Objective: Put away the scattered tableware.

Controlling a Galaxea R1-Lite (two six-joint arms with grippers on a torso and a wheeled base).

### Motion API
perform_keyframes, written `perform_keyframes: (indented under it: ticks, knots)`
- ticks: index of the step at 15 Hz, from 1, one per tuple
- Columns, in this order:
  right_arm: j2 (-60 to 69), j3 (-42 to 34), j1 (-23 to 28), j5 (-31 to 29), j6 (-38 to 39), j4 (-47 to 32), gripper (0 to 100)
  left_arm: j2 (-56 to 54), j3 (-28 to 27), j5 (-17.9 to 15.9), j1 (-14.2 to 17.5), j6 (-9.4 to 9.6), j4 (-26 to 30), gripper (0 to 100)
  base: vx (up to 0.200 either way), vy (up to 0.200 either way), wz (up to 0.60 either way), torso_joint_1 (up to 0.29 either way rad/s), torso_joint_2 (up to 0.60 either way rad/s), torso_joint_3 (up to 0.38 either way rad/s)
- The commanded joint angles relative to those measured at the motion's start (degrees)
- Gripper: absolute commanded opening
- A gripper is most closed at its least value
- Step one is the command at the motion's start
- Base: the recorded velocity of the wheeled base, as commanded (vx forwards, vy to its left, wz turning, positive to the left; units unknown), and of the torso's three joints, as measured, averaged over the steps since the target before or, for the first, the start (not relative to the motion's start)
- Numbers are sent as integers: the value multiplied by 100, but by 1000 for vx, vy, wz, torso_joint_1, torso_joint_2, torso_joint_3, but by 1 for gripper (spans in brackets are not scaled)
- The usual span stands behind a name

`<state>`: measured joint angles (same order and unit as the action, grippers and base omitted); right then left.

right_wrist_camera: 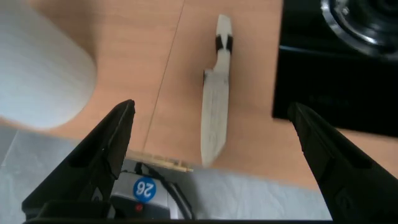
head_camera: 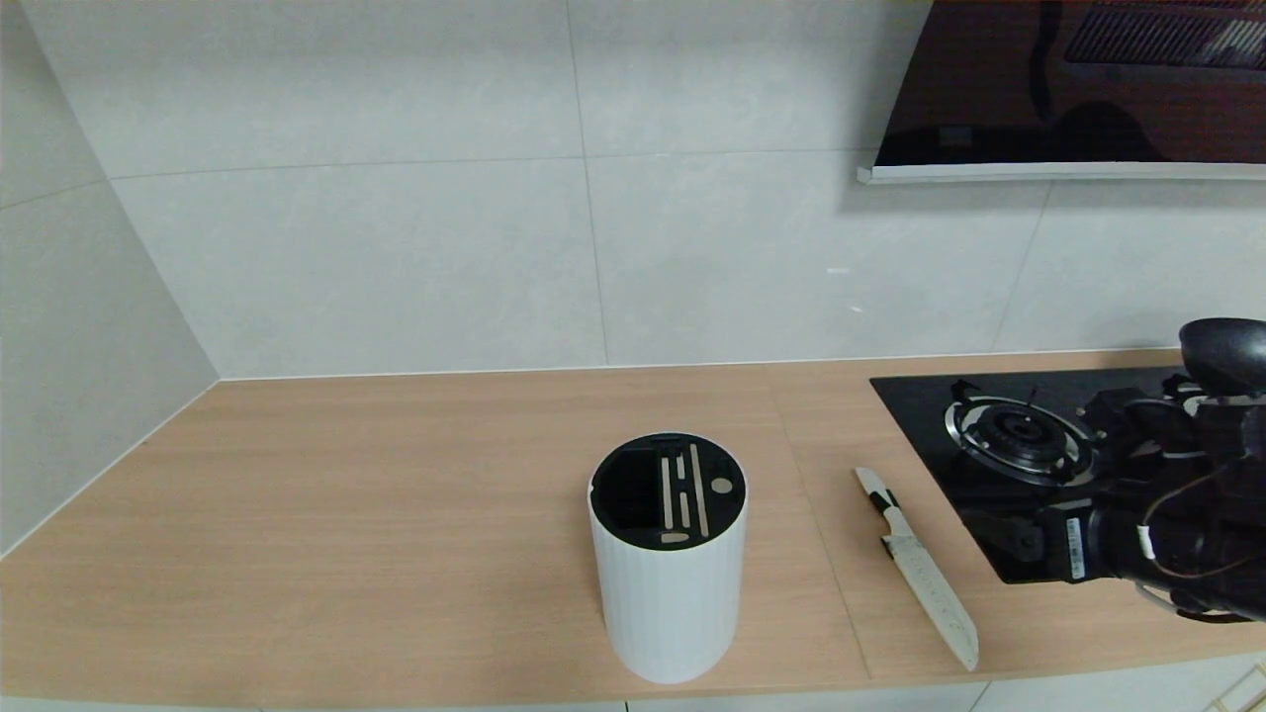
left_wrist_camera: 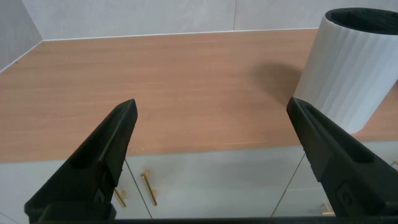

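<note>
Left hand (left_wrist_camera: 210,107) hung spread wide and gripping nothing off the desk's (left_wrist_camera: 186,74) front edge, with brass cabinet handles (left_wrist_camera: 148,186) below it. Right hand (right_wrist_camera: 211,107) was just as open, over the one knife (right_wrist_camera: 216,106). The knife lay flat, tip frontward, between the one white holder (head_camera: 669,559) with its slotted black top and the gas hob (head_camera: 949,465) farther back.

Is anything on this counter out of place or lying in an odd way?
The knife lies loose on the counter between the white holder and the stove, not in one of the holder's slots. Its blade tip reaches the counter's front edge, which looks risky. Nothing seems spilled or damaged.
</note>
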<state>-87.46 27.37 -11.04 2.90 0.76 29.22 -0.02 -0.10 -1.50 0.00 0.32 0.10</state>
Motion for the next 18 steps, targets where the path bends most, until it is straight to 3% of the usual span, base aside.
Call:
perform_keyframes:
  ticks: [1, 7, 15, 18]
  knots:
    - [-852, 85, -205, -106, -5, 198, 100, 2, 1, 1, 0, 3, -1, 100, 0, 0, 0, 0, 0, 0]
    - [-1863, 23, -513, -527, 30, 1042, 100, 2, 1, 1, 0, -5, -1, 100, 0, 0, 0, 0, 0, 0]
    - [-3577, 67, -513, -835, 30, 3037, 100, 2, 1, 1, 0, -5, -1, 100, 0, 0, 0, 0, 0, 0]
    - [-3955, 225, -451, -835, 39, 3345, 100, 2, 1, 1, 0, 3, -1, 100, 0, 0, 0, 0, 0, 0]
